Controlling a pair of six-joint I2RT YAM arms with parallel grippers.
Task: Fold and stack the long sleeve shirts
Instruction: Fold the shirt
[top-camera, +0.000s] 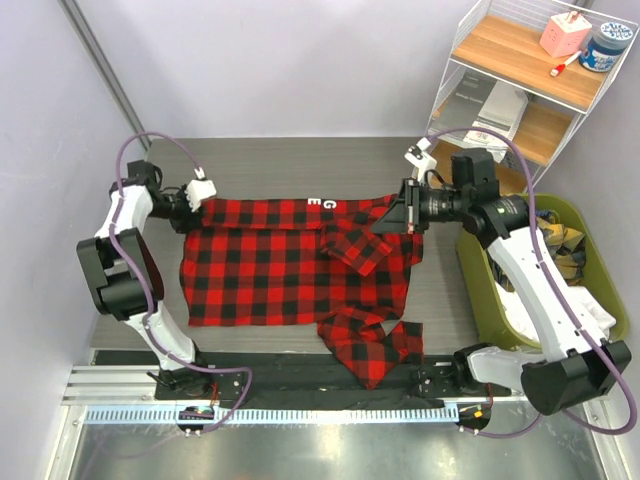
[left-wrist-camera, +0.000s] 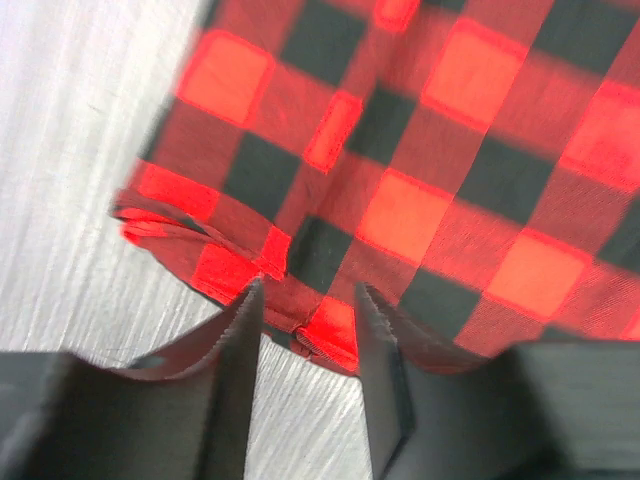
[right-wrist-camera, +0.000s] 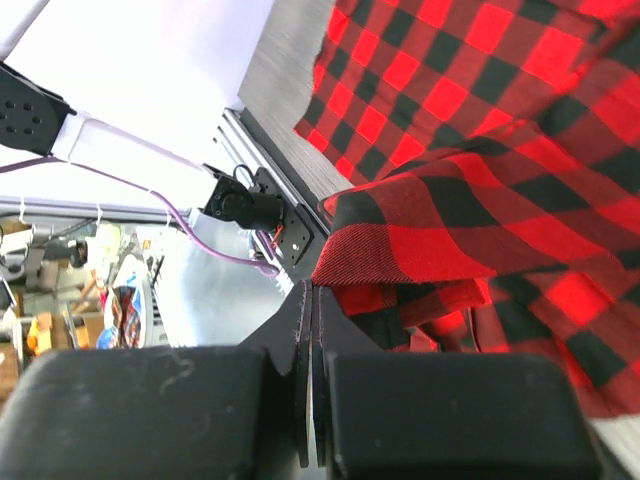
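Observation:
A red-and-black check flannel shirt (top-camera: 290, 265) lies spread on the grey table (top-camera: 280, 160), with white letters (top-camera: 327, 203) at its far edge. One sleeve (top-camera: 375, 345) trails over the near edge. My left gripper (top-camera: 200, 205) is at the shirt's far left corner. In the left wrist view it (left-wrist-camera: 305, 295) is open, its jaws on either side of the shirt's hem (left-wrist-camera: 320, 335), not closed on it. My right gripper (top-camera: 405, 215) is at the far right corner. In the right wrist view it (right-wrist-camera: 312, 290) is shut on a lifted fold of the shirt (right-wrist-camera: 480, 200).
A green bin (top-camera: 480, 300) holding more clothes stands right of the table. A white wire shelf (top-camera: 520, 60) with a pink object and a blue jar stands at the back right. A black strip and metal rail (top-camera: 300, 405) run along the near edge.

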